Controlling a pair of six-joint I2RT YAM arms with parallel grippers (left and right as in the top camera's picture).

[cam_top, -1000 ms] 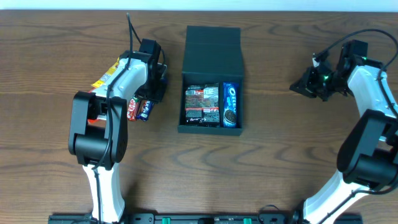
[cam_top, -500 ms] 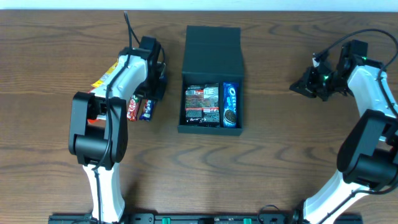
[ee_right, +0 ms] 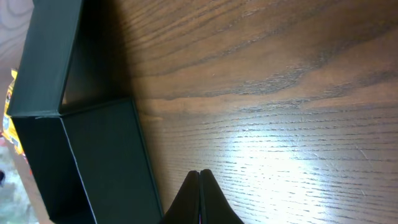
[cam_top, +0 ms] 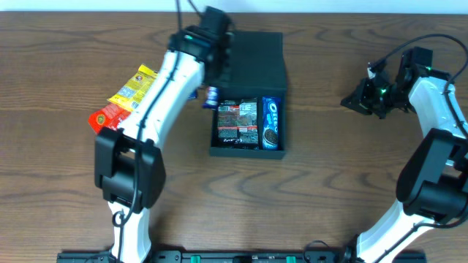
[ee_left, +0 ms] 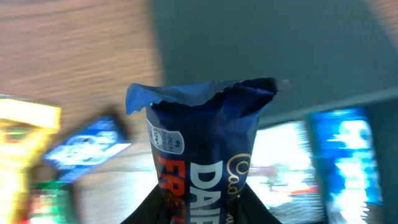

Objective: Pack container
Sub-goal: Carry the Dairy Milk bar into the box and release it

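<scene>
Step in hand, by the look of it: the transfer of one more snack to the box. Holds a blue Dairy Milk bar [ee_left: 202, 149] in the left claw [ee_left: 202, 211], clenched on the bar's lower end, crimped top pointing up toward the wrist camera. Hangs above the left edge of the container [cam_top: 247, 152], about where the open box meets its flap lid [cam_top: 251, 55]. The container sits mid-desk, with the lid laid back flat on the desk [cam_top: 329, 190] behind the box.

Inside, from overhead: a dark snack packet [cam_top: 238, 122] on the left and an Oreo packet [cam_top: 271, 123] along the right wall, covering most of the floor. Out on the desk, well to the left: a yellow packet [cam_top: 135, 84] and a red packet [cam_top: 104, 117], just beside each other.

Rests the right claw [ee_right: 200, 186] pinched shut on nothing, low over bare wood well to the right of the container.

Next move, as a judgement: calls for a shift inward and toward the front until fully over the open box, then a descent and a release. Little free floor to aim for, so probably means laying the bar on top of the dark snack packet. Worth watching for the bar's hanging end catching the left wall on the way in.
</scene>
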